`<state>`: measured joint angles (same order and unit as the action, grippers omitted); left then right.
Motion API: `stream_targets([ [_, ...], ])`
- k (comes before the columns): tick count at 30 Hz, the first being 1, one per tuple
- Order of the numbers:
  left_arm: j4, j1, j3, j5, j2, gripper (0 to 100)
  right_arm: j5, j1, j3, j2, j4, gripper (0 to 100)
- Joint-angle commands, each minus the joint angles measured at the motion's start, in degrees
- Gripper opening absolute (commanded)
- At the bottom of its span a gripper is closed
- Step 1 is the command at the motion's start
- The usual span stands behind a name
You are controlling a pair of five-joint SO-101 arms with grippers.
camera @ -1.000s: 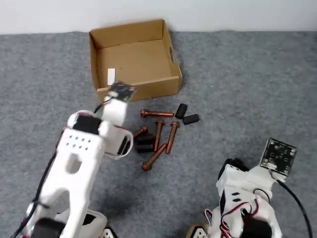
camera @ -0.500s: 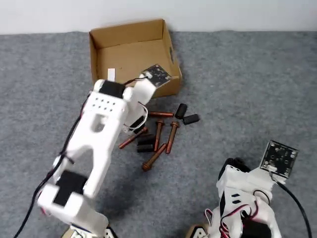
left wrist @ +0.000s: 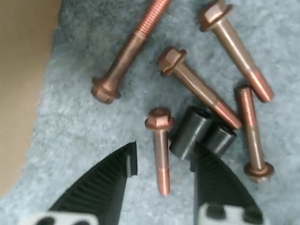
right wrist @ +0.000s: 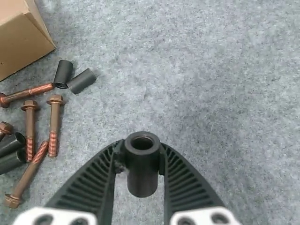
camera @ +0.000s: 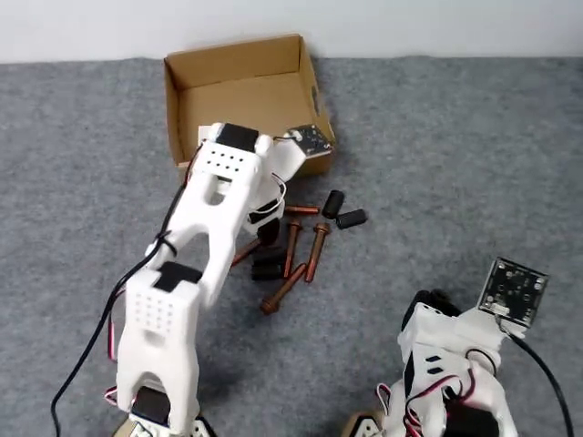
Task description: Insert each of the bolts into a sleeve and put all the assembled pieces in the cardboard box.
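The grey desk (camera: 474, 146) carries the open cardboard box (camera: 246, 100) at far left. The left arm (camera: 196, 255) stretches from the near left edge up to the pile of parts just near of the box. The right arm (camera: 455, 373) sits folded at near right, well apart from the pile.

The left claw (left wrist: 164, 161) hangs open over the pile. The right claw (right wrist: 140, 154) is closed on one black sleeve (right wrist: 141, 171), whose open bore faces the wrist camera.

Five copper bolts (camera: 292, 246) lie loose on the desk, none in a sleeve, so the task looks barely begun. One bolt (left wrist: 161, 154) lies straight between the left claw's open jaws. Its long axis runs parallel to the fingers (left wrist: 129, 161), with the head pointing away from the claw and the threaded end towards it. The left arm is much the nearer, so a plain close on the shank should take this bolt.

Two sleeves (left wrist: 191, 133) lie side by side just beside that bolt. One finger is at the nearer sleeve's edge, perhaps touching it, so closing could nudge or pinch the sleeve. Two more sleeves (camera: 342, 210) lie at the pile's far right.
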<state>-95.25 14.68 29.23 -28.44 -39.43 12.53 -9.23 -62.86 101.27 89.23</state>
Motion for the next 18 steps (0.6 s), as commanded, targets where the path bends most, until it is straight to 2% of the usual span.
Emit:
stream_targets([
  [1, -1.05, -0.62, 5.23, -0.53, -2.73, 20, 0.09, -0.66, 0.35, 0.13, -1.01, 0.8],
  [8, -0.70, -1.23, 9.01, -0.53, -9.05, 19, 0.09, -0.66, 0.26, 0.13, -1.01, 0.8],
  [13, -0.88, -2.46, 10.07, -0.53, -13.36, 14, 0.09, -0.66, -0.09, 0.13, -1.27, 0.8],
  [18, -1.05, -3.16, 9.98, -0.44, -14.59, 14, 0.09, -0.66, -0.26, 0.13, -1.36, 0.8],
])
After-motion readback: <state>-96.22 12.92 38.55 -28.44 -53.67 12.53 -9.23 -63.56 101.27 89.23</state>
